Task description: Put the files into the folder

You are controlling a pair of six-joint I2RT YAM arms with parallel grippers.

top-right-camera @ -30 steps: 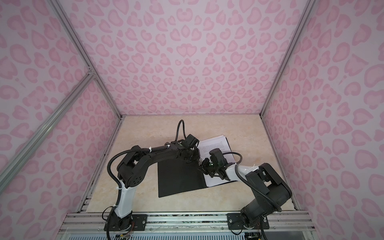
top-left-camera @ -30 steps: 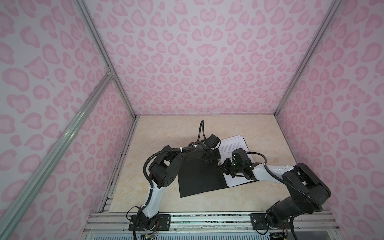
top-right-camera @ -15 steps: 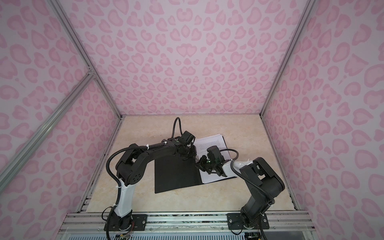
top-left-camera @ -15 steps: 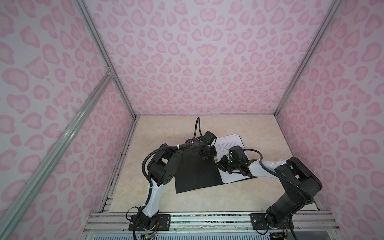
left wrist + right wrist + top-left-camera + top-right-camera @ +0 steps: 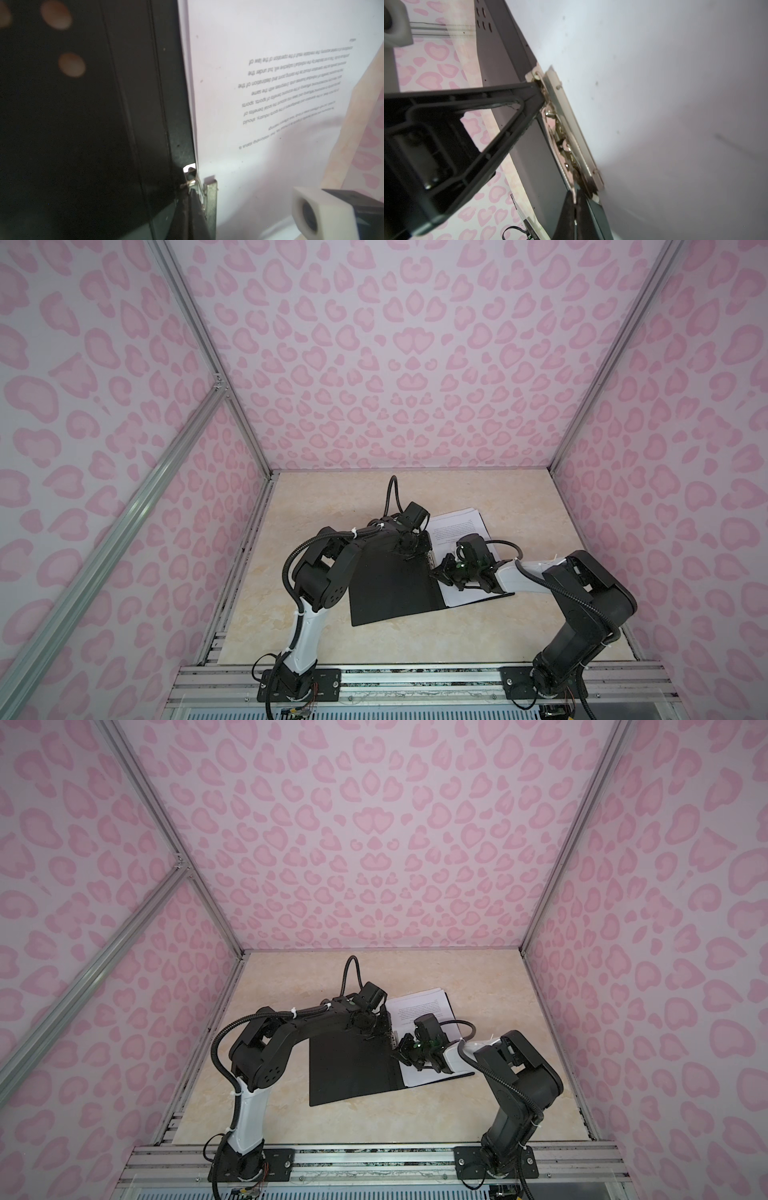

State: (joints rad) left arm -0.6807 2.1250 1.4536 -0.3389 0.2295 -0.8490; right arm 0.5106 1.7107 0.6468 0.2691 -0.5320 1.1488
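The folder [image 5: 390, 589] lies open in both top views, its black inside up [image 5: 353, 1069]. The files [image 5: 455, 524], white sheets with printed text, rest on its right half [image 5: 419, 1004]. Between the halves runs the metal spine clip [image 5: 566, 135]. My left gripper [image 5: 195, 193] is shut, its tips against the far end of the clip [image 5: 211, 197]. My right gripper [image 5: 576, 197] is shut at the clip's near end, with a thin strip of the clip's metal between its tips. In a top view the two grippers [image 5: 424, 551] [image 5: 437, 572] sit close together along the spine.
The beige marble-look tabletop [image 5: 332, 506] is enclosed by pink heart-patterned walls [image 5: 395, 364] at the back and both sides. An aluminium rail [image 5: 415, 676] with the arm bases runs along the front edge. The folder's near edge lies a short way from that rail.
The folder with the files has slid a little to the left and away from the front rail, both grippers moving with it at the spine. Both stayed shut.
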